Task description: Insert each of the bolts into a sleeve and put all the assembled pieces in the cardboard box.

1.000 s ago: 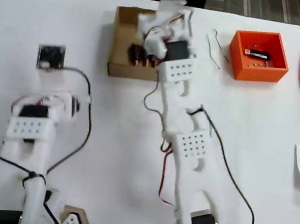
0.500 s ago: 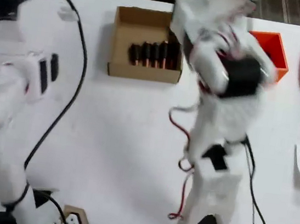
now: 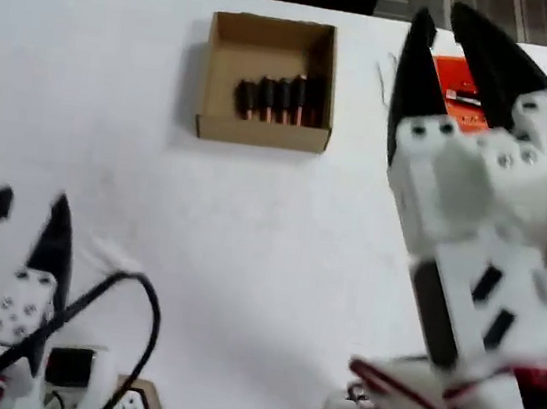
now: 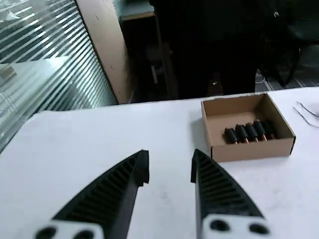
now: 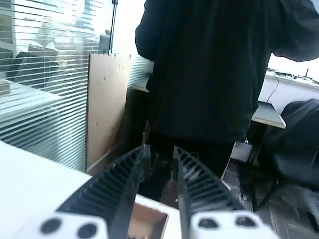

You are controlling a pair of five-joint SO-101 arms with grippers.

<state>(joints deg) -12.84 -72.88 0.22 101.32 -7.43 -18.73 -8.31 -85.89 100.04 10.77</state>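
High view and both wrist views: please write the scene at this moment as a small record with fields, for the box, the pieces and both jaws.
box: open, on the far part of the table
pieces: lying side by side in a row inside the box
left jaws: open, empty, above the near left of the table
right jaws: open, empty, high above the table, hiding part of the orange tray
held: nothing in either jaws

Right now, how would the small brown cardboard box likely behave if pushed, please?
The small brown cardboard box looks light and would probably slide across the white table. Its dark cylindrical pieces, lying side by side, might roll inside.
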